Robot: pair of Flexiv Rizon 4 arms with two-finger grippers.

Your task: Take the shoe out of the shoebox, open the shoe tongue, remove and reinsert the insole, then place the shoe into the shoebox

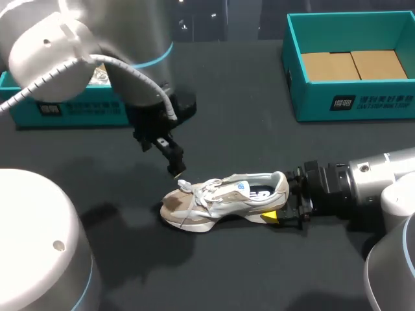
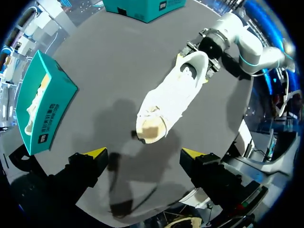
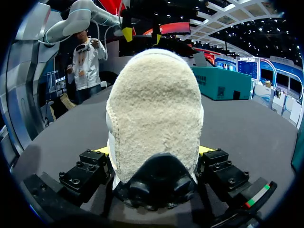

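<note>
tbh the right claw (image 1: 283,201) only pinches the heel (image 1: 280,185) of the beige-and-white suede sneaker (image 1: 224,197) while the left claw (image 2: 144,153) hangs open above its laces (image 1: 200,192), so yanking the tongue might twist it loose.

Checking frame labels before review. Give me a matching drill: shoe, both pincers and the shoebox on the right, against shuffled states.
Things
1. shoe
2. left pincer
3. right pincer
4. shoebox on the right arm's side

States
A. lid off, brown cardboard showing inside, no shoe in it
B. shut on the heel
C. open, over the toe end
D. sole down on the table, outside any box

Pairs: 1-D, 2-C, 3-B, 4-A
</note>
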